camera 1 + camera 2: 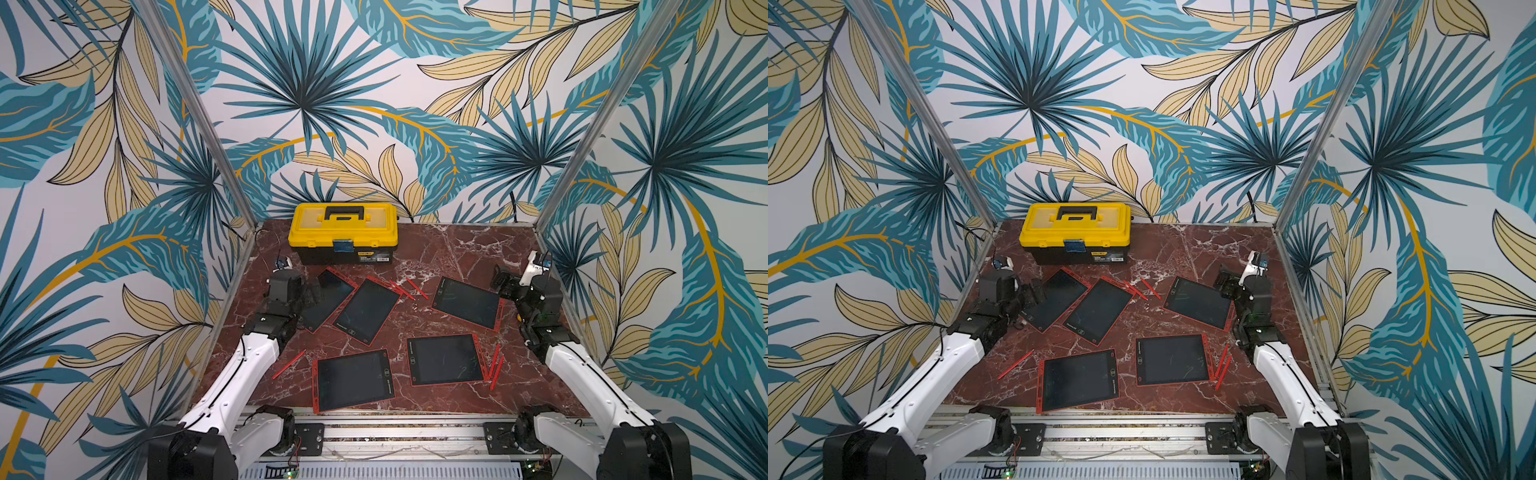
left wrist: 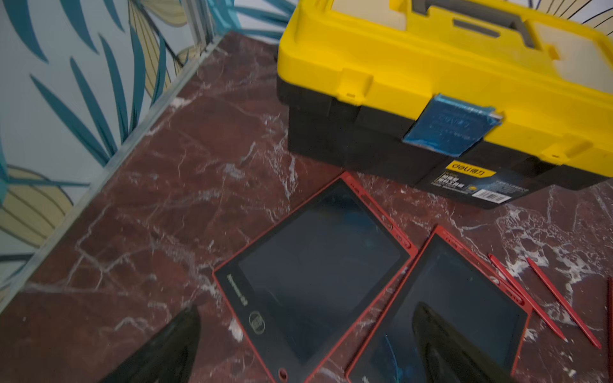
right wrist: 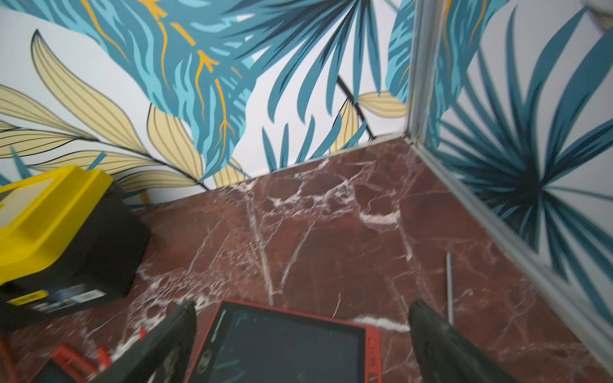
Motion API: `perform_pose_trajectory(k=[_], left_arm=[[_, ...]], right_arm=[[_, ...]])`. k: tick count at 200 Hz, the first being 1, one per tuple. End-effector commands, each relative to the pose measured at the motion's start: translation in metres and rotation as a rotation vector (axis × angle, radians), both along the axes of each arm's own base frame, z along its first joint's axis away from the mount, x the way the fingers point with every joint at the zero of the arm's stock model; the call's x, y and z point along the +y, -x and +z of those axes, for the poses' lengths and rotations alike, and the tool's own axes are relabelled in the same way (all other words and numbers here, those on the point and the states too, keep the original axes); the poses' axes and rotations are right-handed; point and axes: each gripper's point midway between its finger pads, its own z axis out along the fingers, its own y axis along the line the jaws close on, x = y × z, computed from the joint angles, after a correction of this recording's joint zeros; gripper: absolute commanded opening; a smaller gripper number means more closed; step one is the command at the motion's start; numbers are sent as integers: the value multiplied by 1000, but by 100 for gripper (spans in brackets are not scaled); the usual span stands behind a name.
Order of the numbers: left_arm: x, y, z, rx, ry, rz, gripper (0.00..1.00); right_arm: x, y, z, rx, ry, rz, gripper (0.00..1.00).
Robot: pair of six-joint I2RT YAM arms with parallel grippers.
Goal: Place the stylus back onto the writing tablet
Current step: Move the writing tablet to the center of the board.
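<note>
Right claw point(image 1: 500, 283), spread and empty, hovers by the table's point(image 1: 457, 249) right edge; nearest styli point(image 1: 494, 360) lie frontward, long axes roughly front-to-back.

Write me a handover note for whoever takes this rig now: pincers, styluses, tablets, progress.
Left pincer: open, empty, over the far-left tablet.
Right pincer: open, empty, over the far-right tablet.
Loose styluses: near-left stylus, a stylus pair beside the near-right tablet, mid-table styluses in front of the toolbox.
Done: nothing visible; no stylus is held.
Left: grasp a stylus, set it on a tablet.
</note>
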Motion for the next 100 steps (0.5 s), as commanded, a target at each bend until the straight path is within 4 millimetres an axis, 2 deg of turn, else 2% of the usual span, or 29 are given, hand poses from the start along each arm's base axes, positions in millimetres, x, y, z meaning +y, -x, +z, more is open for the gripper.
perform_pose_trajectory(k=[1,33,63,100], left_arm=[[-8,52,-29,259,111,47,100],[-33,85,-50,396,228,22,100],[-52,113,-69,503,267,23,100],[-69,140,-86,594,296,42,100]], right_arm=[[37,22,-33,201,-123,80,99],[81,36,-36,269,-168,180,100],[121,46,-42,333,-224,299,100],[152,59,-48,375,-249,393,100]])
